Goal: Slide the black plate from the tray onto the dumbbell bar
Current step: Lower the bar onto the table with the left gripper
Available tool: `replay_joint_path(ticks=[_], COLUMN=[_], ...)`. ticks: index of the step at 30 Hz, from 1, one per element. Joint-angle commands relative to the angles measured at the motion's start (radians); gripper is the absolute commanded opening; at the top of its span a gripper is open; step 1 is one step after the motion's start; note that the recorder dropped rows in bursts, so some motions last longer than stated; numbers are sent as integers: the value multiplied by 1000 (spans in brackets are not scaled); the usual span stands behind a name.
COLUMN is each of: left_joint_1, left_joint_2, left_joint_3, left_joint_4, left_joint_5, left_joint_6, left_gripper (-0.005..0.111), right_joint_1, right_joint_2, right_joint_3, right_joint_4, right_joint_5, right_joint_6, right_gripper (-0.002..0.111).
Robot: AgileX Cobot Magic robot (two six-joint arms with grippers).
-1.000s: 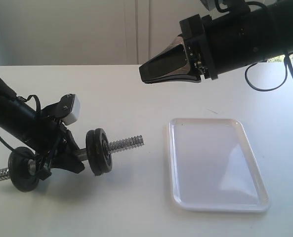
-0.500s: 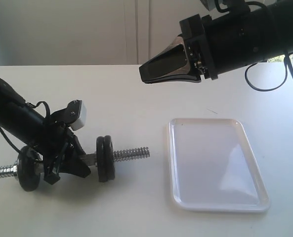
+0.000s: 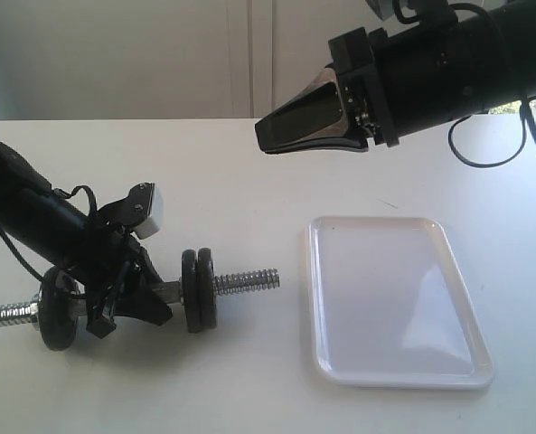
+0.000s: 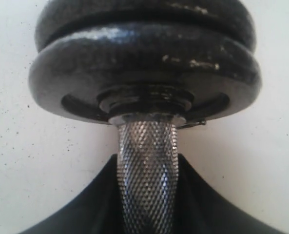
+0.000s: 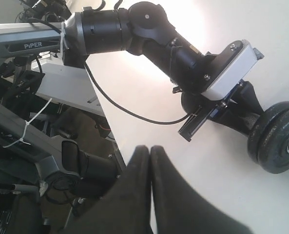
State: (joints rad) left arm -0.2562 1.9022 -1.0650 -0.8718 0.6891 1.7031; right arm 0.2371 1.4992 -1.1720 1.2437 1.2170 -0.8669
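The dumbbell bar [image 3: 240, 281] lies about level, low over the table at the left, its threaded end pointing at the tray [image 3: 390, 375]. My left gripper [image 3: 145, 303] is shut on the bar's knurled middle [image 4: 146, 170], between one black disc [image 3: 58, 312] and a pair of discs. The black plate [image 3: 207, 289] is the outer of that pair, pressed against the inner disc [image 4: 144, 83]. The white tray's floor shows bare. My right gripper [image 3: 263, 136] hangs high above the table's middle, shut on nothing, its fingertips [image 5: 143, 151] touching.
The left arm [image 3: 32, 217] slants down from the left edge with its white camera block [image 3: 150, 211]. The right arm [image 3: 448, 63] fills the upper right. A wall stands behind the table's far edge. Beyond the table's side are arm bases and cables [image 5: 37, 146].
My left gripper has swung the bar from tilted to about level and carried it a little lower and to the right. The right arm has not moved.
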Motion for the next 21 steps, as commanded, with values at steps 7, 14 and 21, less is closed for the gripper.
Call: replay_joint_path(ticks=[7, 14, 21], left_joint_1=[-5, -5, -5], left_joint_2=[-40, -42, -73], left_joint_3=[-13, -13, -19], left_joint_4=[-80, -68, -6], left_joint_5=[62, 62, 44], left_joint_6=[-26, -69, -118], left_gripper=[26, 54, 55], right_joint_1=[-8, -8, -8], right_joint_2=[-9, -9, -9], right_joint_3=[-2, -2, -2], right_joint_4=[-7, -7, -7], right_joint_5=[4, 4, 4], right_joint_6=[-3, -10, -10], right_gripper=[0, 0, 0])
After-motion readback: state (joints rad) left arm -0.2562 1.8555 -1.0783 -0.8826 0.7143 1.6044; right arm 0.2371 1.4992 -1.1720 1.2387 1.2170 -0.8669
